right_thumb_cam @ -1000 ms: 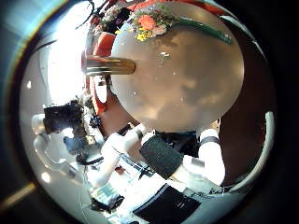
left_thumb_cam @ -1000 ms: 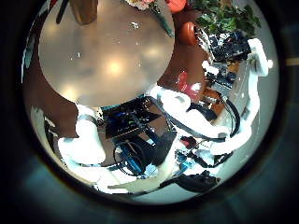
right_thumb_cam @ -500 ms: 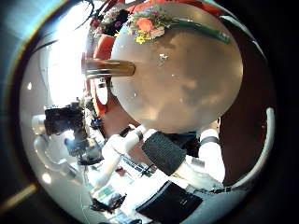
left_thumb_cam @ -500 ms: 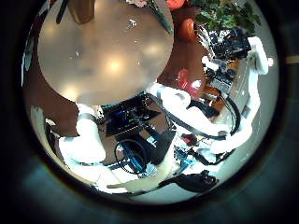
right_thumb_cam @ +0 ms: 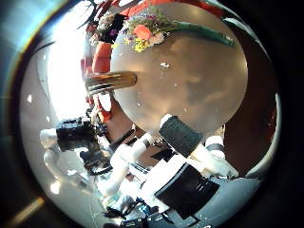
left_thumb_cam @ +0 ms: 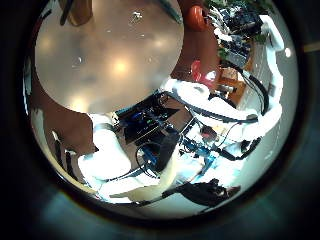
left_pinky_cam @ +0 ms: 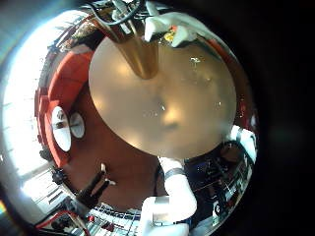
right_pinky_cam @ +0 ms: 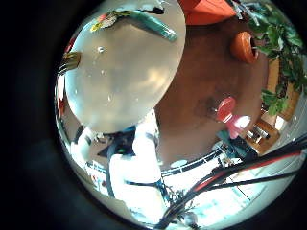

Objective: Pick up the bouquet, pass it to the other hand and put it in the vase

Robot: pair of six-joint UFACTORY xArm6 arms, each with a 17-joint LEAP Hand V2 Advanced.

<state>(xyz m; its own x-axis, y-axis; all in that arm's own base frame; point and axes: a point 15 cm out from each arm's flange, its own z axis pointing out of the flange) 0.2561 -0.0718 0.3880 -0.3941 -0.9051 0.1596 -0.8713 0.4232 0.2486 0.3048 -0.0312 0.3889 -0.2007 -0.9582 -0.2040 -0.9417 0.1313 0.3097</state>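
Bouquet (right_thumb_cam: 152,28) lies unmoved on table (right_thumb_cam: 190,85), now viewed closer.

The round table (left_pinky_cam: 167,108) has a smooth, glossy top — lamps reflect on it. The vase (left_pinky_cam: 138,49) looks like polished metal, perhaps brass. The bouquet (right_thumb_cam: 152,28) appears soft and matt.

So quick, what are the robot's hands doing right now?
Left hand: cannot be told, fingers not visible.
Right hand: cannot be told. The bouquet lies on the table.
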